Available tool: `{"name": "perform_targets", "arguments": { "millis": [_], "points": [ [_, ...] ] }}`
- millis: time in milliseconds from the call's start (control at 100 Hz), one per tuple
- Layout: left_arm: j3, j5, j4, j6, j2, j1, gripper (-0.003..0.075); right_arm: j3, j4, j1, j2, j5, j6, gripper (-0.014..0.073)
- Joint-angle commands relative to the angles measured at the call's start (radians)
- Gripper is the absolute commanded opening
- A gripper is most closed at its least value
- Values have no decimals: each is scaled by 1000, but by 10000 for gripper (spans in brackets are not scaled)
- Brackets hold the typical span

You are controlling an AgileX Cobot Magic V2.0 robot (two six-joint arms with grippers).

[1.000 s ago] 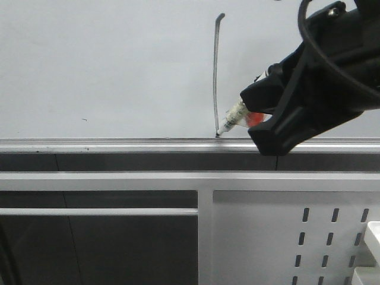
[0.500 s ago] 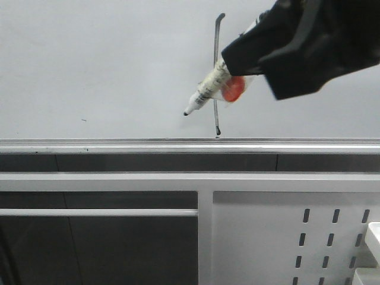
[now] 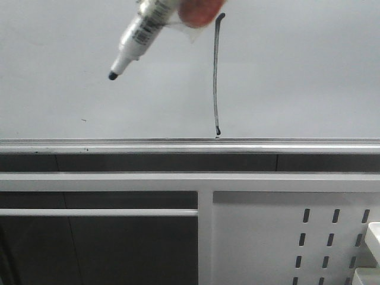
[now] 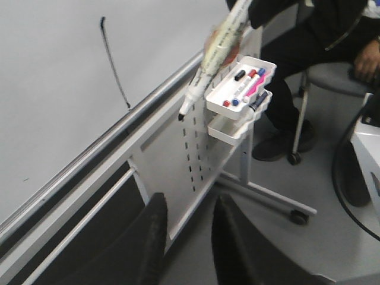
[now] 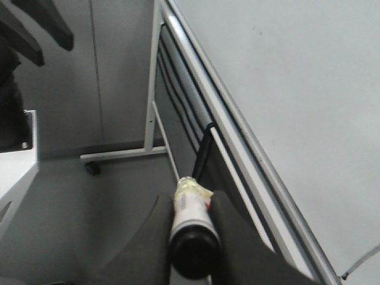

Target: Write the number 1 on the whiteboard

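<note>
Front view, from left to right: a tiny dark speck (image 3: 84, 120) sits on the whiteboard (image 3: 297, 71) at the left of centre. To its right, in the upper middle of the frame, a white marker pen (image 3: 139, 35) slants down to the left, its black tip (image 3: 111, 75) hanging apart from any ink line; whether the tip touches the board cannot be told. A blurred reddish patch (image 3: 196, 13) shows at the pen's upper end, at the top edge of the frame. Just right of it runs the number 1 (image 3: 216, 74), a thin black near-vertical stroke with a small hook at the top and an ink blob at the bottom, ending just above the silver rail (image 3: 178, 143) along the board's lower edge. Below the rail, at the lower right, stands a white perforated panel (image 3: 332, 237).

Left wrist view: the stroke is in the upper left on the board, the pen hangs at upper centre, and white trays (image 4: 240, 89) with coloured markers hang on the panel. The left gripper (image 4: 189, 237) is at the bottom centre, its dark fingers apart and holding nothing.

Right wrist view: the right gripper (image 5: 191, 237) at the bottom centre has its fingers clamped on the pen's barrel.
</note>
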Motion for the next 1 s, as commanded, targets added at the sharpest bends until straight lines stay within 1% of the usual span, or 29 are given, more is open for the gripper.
{"name": "perform_targets", "arguments": {
  "millis": [0, 50, 190, 300, 420, 650, 830, 990],
  "points": [
    [-81, 1, -108, 98, 92, 3, 190, -101, 9, 2, 45, 81, -4, -77],
    [-103, 11, -141, 146, 129, 3, 190, -143, 9, 2, 78, 137, -4, -77],
    [-139, 16, -157, 170, 206, 3, 190, -258, 30, 2, 158, 232, -4, -77],
    [-141, 18, -168, 180, 234, 3, 190, -329, 33, 21, 199, 248, -4, -77],
    [-141, 29, -205, 247, 254, 1, 190, -384, 31, 62, 233, 248, -4, -77],
    [-141, -11, -229, 266, 259, 1, 190, -397, 27, 80, 262, 248, -4, -77],
    [-141, 3, -229, 266, 273, 1, 190, -412, 36, 81, 262, 243, -4, -77],
    [-141, 26, -263, 266, 309, 1, 190, -431, 38, 82, 262, 248, -4, -77]
  ]
}}
